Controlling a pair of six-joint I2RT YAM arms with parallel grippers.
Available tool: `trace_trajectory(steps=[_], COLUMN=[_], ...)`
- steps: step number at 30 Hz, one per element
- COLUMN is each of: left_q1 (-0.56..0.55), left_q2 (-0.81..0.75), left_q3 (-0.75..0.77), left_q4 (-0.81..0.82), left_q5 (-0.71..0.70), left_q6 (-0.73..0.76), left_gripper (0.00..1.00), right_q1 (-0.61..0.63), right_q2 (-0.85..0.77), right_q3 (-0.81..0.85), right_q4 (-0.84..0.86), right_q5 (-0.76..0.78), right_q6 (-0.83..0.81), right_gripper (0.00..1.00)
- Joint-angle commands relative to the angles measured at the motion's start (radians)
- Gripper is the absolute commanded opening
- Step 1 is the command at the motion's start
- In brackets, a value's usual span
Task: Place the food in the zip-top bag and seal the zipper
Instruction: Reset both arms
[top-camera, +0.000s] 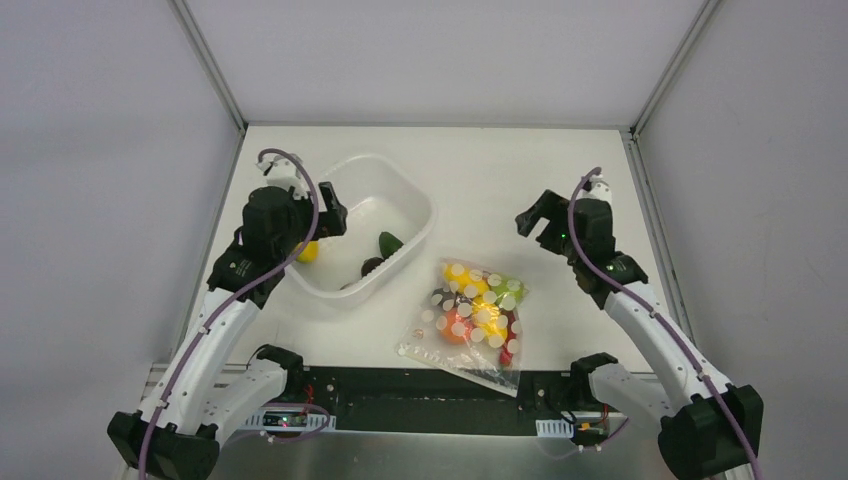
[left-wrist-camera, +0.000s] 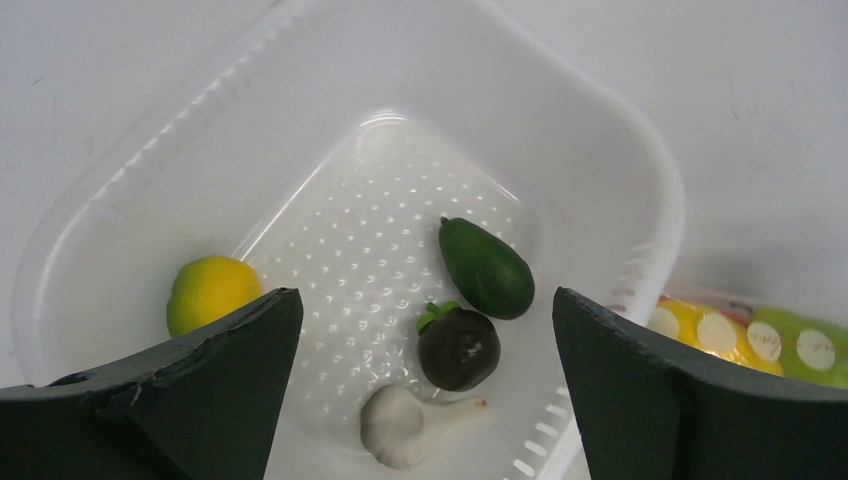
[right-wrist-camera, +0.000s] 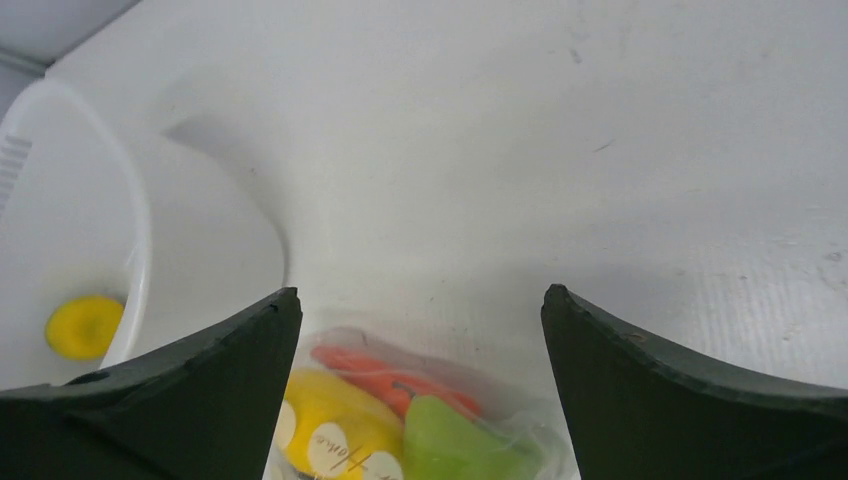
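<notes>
Up front, the clear white-dotted zip-top bag (top-camera: 428, 345) lies on the white table (top-camera: 480, 170) with yellow, green, orange and red toy food (top-camera: 478, 303) inside. Further back, the left gripper (left-wrist-camera: 425, 300) hangs over the white plastic tub (top-camera: 402, 186), jaws spread and empty. The right gripper (right-wrist-camera: 420, 300) is spread and empty too.

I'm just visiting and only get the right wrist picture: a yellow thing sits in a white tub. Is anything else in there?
Observer: Yes; the left wrist view shows a green avocado, a dark purple fruit and a white garlic bulb in the tub too.
Operator: Is the other claw holding something?
Observer: No, the left gripper hangs open over the tub, empty.
Operator: How does the whole bag lie?
Observer: From above, the bag lies flat on the table, right of the tub.
</notes>
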Motion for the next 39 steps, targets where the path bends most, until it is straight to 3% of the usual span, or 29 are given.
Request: trace_trajectory(steps=[1, 3, 10, 15, 39], left_q1=[0.14, 0.149, 0.147, 0.147, 0.147], left_q2=[-0.014, -0.006, 0.005, -0.048, -0.123], left_q3=[-0.022, -0.001, 0.078, 0.052, 0.023], left_q4=[-0.004, -0.079, -0.294, -0.254, -0.21], left_q5=[0.025, -0.072, -0.299, -0.319, -0.329], left_q6=[-0.183, -0.23, -0.287, -0.28, -0.215], left_gripper=[0.99, 0.99, 0.99, 0.99, 0.99], right_q1=[-0.203, -0.267, -0.273, -0.272, -0.272], right_q2=[0.031, 0.02, -0.127, -0.171, -0.146], right_q3=[0.074, 0.079, 0.013, 0.008, 0.007], right_q4=[-0.027, -0.032, 0.063, 0.086, 0.075], right_q5=[-0.088, -0.106, -0.199, -0.277, -0.253], right_q6=[0.097, 0.086, -0.019, -0.039, -0.034], right_gripper=[0.94, 0.95, 1.0, 1.0, 1.0])
